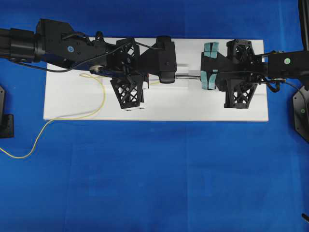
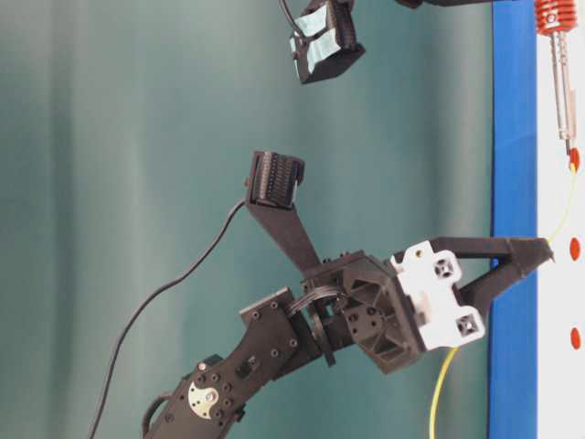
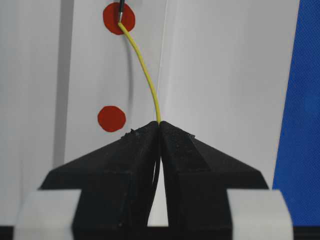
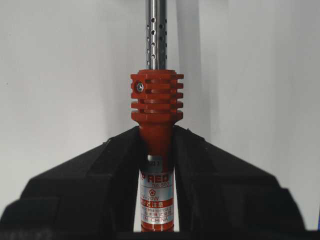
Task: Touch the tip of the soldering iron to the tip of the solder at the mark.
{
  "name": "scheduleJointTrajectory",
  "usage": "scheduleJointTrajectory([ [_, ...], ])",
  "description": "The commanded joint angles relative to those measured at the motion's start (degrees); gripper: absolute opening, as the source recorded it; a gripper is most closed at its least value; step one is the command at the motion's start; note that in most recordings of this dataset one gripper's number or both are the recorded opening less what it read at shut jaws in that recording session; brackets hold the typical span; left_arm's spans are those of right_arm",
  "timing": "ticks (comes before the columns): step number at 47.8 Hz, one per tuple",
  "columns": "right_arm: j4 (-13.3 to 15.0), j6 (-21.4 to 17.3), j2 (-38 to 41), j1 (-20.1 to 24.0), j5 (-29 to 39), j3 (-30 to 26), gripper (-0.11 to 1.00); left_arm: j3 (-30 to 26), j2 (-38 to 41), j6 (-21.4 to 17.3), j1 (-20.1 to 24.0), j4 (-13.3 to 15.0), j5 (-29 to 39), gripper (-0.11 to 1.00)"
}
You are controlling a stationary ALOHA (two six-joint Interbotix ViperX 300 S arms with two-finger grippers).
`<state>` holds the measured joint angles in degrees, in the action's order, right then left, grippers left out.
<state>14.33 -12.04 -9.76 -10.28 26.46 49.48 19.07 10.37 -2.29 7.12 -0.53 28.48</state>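
My left gripper (image 3: 159,125) is shut on the thin yellow solder (image 3: 146,70), which curves up from the jaws to the mark (image 3: 119,18), the end red dot of the row. The solder's tip meets the dark tip of the soldering iron (image 3: 121,7) on that dot. My right gripper (image 4: 156,131) is shut on the iron's red handle just below the ribbed collar (image 4: 156,100). From the table-level view, the iron (image 2: 559,64) comes down to the mark (image 2: 574,161) and the left gripper (image 2: 548,247) holds the solder (image 2: 564,206) beside it.
Two more red dots (image 2: 574,248) (image 2: 576,337) follow along the white board (image 1: 72,101), which lies on blue cloth (image 1: 154,174). The loose solder (image 1: 103,94) trails off the board to the left. Black brackets (image 1: 6,118) (image 1: 300,108) sit at the table's sides.
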Motion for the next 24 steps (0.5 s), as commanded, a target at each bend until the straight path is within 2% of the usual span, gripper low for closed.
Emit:
scheduleJointTrajectory([
  [1,-0.09,-0.09,-0.44,0.09,-0.18,-1.49,0.06,-0.62,-0.79,-0.09,0.18,-0.09,-0.18,0.02],
  [17,-0.18,-0.18,-0.44,0.09,-0.18,-1.49,0.06,-0.7,-1.32,-0.26,0.18,-0.18,-0.18,0.02],
  [24,-0.18,-0.18,-0.44,0.09,-0.18,-1.58,0.06,0.0,-3.96,-0.18,0.18,-0.09,0.0,0.02],
])
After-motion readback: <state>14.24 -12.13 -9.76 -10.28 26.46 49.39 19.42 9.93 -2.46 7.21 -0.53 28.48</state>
